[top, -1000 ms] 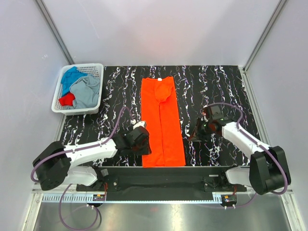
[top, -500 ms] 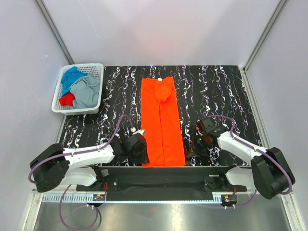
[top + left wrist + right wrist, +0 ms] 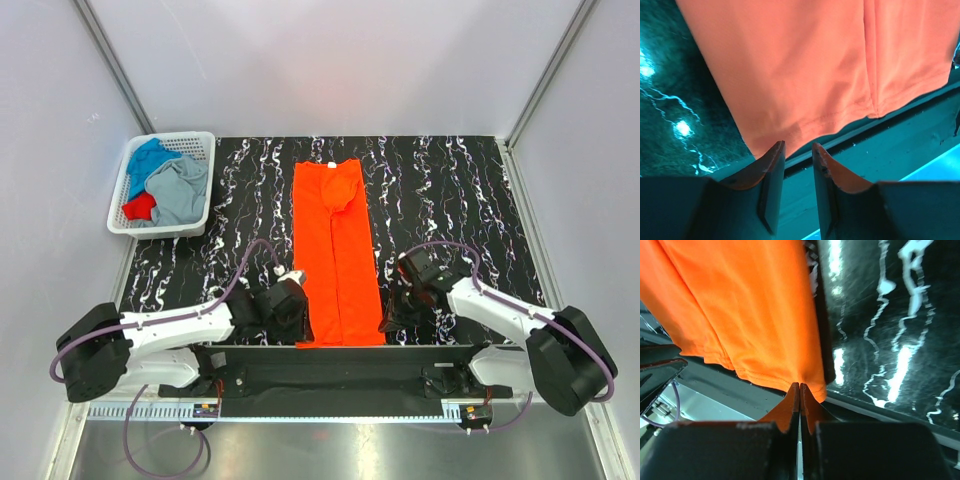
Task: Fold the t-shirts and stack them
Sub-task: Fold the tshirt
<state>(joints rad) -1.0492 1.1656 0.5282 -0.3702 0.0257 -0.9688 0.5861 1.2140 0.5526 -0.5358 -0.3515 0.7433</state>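
The orange t-shirt (image 3: 335, 250) lies on the black marbled table as a long narrow strip, white neck label at the far end. My left gripper (image 3: 298, 318) sits at the hem's near-left corner. In the left wrist view it (image 3: 798, 147) is open by a narrow gap, with nothing between the fingers and the hem (image 3: 805, 65) just ahead of the tips. My right gripper (image 3: 392, 318) is at the near-right corner. In the right wrist view it (image 3: 800, 386) is shut, its tips just over the hem edge (image 3: 750, 305), which lies flat on the table.
A white lattice basket (image 3: 128, 215) stands at the far left and holds a blue shirt (image 3: 150, 158), a grey shirt (image 3: 180, 190) and a red one (image 3: 140, 207). The table's near edge and a black rail run just in front of the hem.
Both grippers have moved toward the near edge. The left one slid down the shirt's left side to the hem corner. The right one came down to the near-right corner.
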